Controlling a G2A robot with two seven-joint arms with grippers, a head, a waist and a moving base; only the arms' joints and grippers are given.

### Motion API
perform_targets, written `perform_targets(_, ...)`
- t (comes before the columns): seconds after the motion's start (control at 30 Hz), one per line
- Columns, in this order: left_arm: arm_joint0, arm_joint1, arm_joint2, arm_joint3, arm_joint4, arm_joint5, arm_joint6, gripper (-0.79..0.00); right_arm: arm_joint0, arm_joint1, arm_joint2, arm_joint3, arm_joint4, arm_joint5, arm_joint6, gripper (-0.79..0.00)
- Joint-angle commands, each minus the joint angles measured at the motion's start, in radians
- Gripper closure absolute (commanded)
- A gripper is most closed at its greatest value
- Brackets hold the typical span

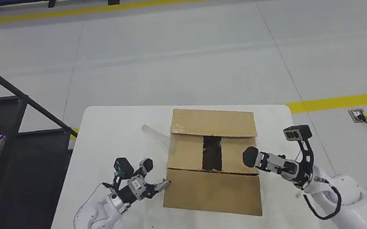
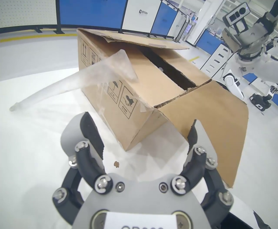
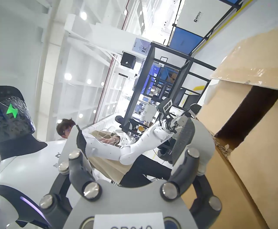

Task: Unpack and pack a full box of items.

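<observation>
Cardboard box (image 1: 186, 150) sits in the lower middle of the top view on a white, round-cornered table (image 1: 109, 159). It is plain brown and corrugated, and its top flaps nearly meet with a dark narrow slot between them, while one broad flap (image 1: 209, 193) lies folded outward toward the bottom of the frame. A thin pale tape strip (image 1: 153, 130) trails from the box's upper left corner across the table. At lower left the left gripper (image 1: 161, 186) is just beside the left end of that outward flap, and at right the right gripper (image 1: 249, 156) is at the box's right edge. In the left wrist view the left gripper (image 2: 141, 118) has its two fingers (image 2: 91, 132), metal with black ribbed pads, spread wide and holding nothing. One fingertip is at the ragged edge of the flap (image 2: 206, 134); whether it touches cannot be told. The box (image 2: 152, 86) shows printed handling symbols on its side and torn corrugated edges along the slot. The translucent tape strip (image 2: 65, 82) curls stiffly off its corner down to the table (image 2: 32, 151), where a small brown cardboard crumb (image 2: 116, 164) lies. In the right wrist view the right gripper (image 3: 133, 124) is likewise spread and empty, one padded finger (image 3: 184, 134) just beside the box (image 3: 249, 151) near its torn top edge.
</observation>
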Motion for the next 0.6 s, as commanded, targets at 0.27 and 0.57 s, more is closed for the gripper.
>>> perform_targets(0.27, 0.000, 0.000, 0.000, 0.000, 0.001, -0.001, -0.001, -0.785, 0.040, -0.017, -0.033, -0.008, -0.111, 0.273, -0.149, -0.785)
perform_targets(0.57, 0.016, 0.000, 0.010, -0.027, -0.002, 0.030, -0.012, -0.785, 0.143, -0.067, -0.103, 0.049, -0.193, 0.526, -0.320, -0.785)
